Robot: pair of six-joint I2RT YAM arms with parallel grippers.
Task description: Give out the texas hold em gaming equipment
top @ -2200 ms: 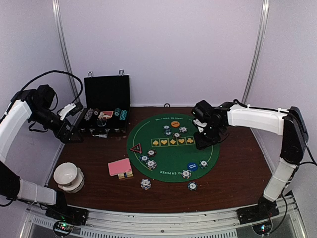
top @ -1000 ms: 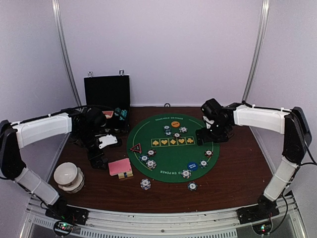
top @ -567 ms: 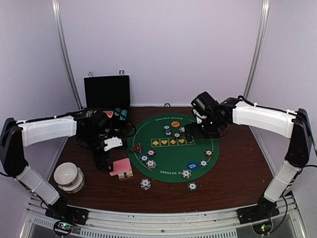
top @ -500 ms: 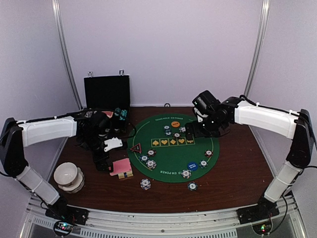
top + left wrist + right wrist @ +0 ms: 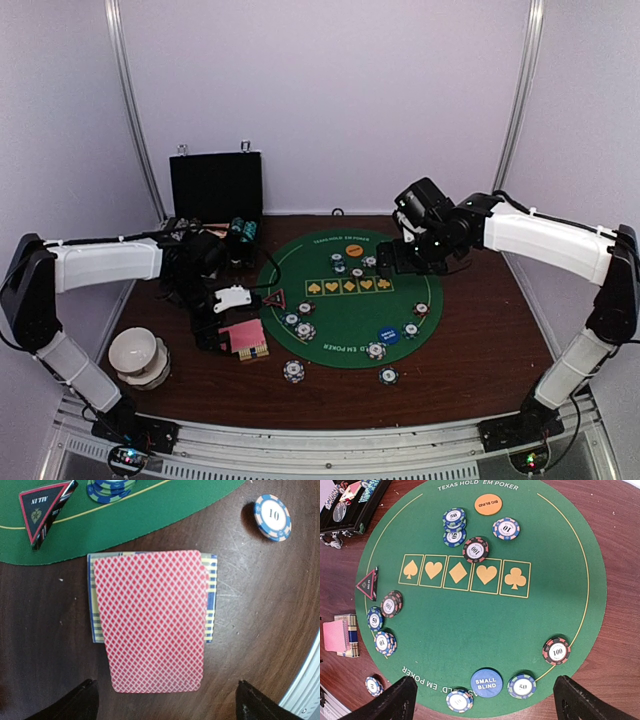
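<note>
My left end effector [image 5: 167, 705] hangs with its fingers wide apart and empty, above the stack of pink-backed playing cards [image 5: 152, 620]. The cards stick out past a small blue-and-yellow patterned box [image 5: 212, 580] on the dark brown table [image 5: 265, 605], so I think that edge is easy to pinch. My right end effector [image 5: 485, 705], also apart and empty, hangs over the round green felt mat [image 5: 470, 615] with its small round stripe-edged poker chips [image 5: 475, 550].

The left arm [image 5: 100, 262] is reaching from nine o'clock toward the centre of the top view, its wrist bending downward. The left gripper [image 5: 167, 704] is pointing straight down, jaws standing wide apart. The right arm [image 5: 545, 240] is stretching from three o'clock inward toward one o'clock, with the right gripper [image 5: 487, 701] tilting downward, jaws likewise spreading wide.
</note>
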